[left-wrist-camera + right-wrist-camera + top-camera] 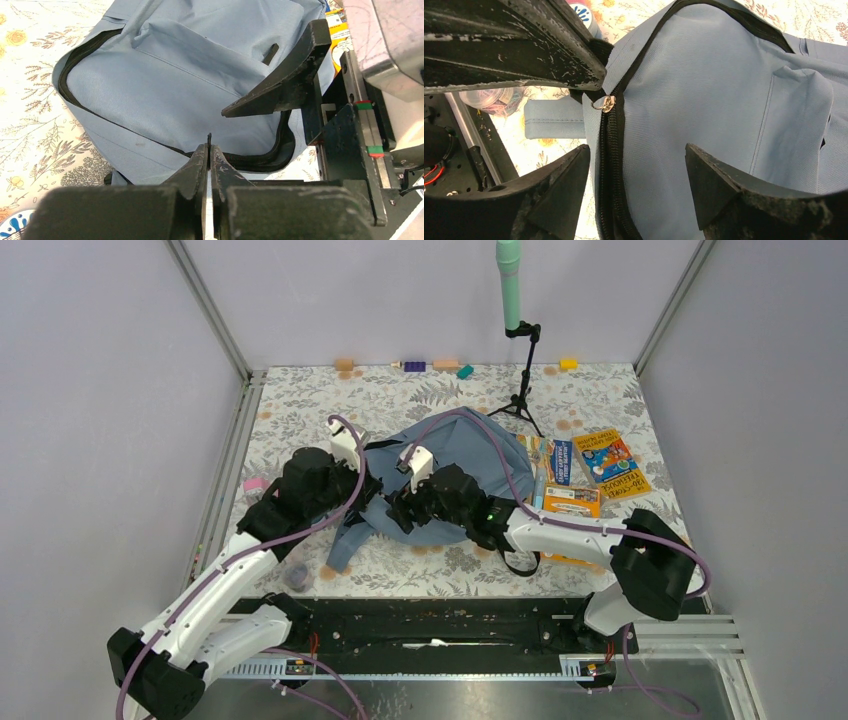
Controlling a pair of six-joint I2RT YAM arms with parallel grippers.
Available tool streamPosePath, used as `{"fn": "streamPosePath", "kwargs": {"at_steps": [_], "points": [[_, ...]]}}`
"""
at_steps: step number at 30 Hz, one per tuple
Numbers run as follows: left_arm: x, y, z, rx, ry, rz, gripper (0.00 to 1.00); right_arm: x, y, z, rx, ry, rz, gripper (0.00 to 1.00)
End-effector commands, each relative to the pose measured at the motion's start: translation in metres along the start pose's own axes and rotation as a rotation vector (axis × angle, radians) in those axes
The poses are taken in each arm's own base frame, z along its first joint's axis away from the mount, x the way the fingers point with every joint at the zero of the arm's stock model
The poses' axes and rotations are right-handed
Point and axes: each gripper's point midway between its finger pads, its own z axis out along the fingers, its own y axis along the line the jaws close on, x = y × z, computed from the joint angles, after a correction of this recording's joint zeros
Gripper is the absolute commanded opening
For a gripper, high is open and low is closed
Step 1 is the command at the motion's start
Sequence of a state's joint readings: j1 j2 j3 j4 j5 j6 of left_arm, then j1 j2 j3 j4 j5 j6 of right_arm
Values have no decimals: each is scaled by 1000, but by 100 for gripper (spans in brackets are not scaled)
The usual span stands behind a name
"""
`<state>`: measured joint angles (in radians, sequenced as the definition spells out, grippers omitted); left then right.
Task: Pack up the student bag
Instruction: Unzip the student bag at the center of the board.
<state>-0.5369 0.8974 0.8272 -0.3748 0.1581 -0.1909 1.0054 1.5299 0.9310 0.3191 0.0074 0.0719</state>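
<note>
The student bag [470, 455], a grey-blue backpack, lies flat in the middle of the table. My left gripper [375, 490] is at its near-left edge. In the left wrist view the left gripper [209, 147] is shut on a thin black zipper pull [209, 136] on the bag's [170, 85] black zipper line. My right gripper [402, 510] is beside it. In the right wrist view the right gripper [637, 150] is open and straddles the zipper [611, 165] just below the slider's metal ring [607, 103]. The bag [714, 100] fills that view.
Several books [610, 465] and pens [540, 480] lie right of the bag. A black tripod with a green pole [522, 370] stands behind it. Small coloured blocks [414, 366] line the back edge. A small round container [297, 575] and a pink item [255, 484] lie at the left.
</note>
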Motion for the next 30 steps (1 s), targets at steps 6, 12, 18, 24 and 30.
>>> {"fn": "streamPosePath", "kwargs": {"at_steps": [6,12,18,24,30], "points": [[-18,-5,-5,30,-69,22,0,-12,7,4,-19,-46,-14,30],[-21,-5,-8,26,-87,27,0,-12,12,-5,-47,-57,-2,0],[-27,4,-11,-13,-111,12,0,-23,12,-28,-55,-110,-14,0],[-46,3,-17,7,-180,-35,0,-40,24,-56,-120,-157,-23,0],[-54,19,-26,-43,-215,-60,0,-51,24,-86,-122,-223,-27,0]]}}
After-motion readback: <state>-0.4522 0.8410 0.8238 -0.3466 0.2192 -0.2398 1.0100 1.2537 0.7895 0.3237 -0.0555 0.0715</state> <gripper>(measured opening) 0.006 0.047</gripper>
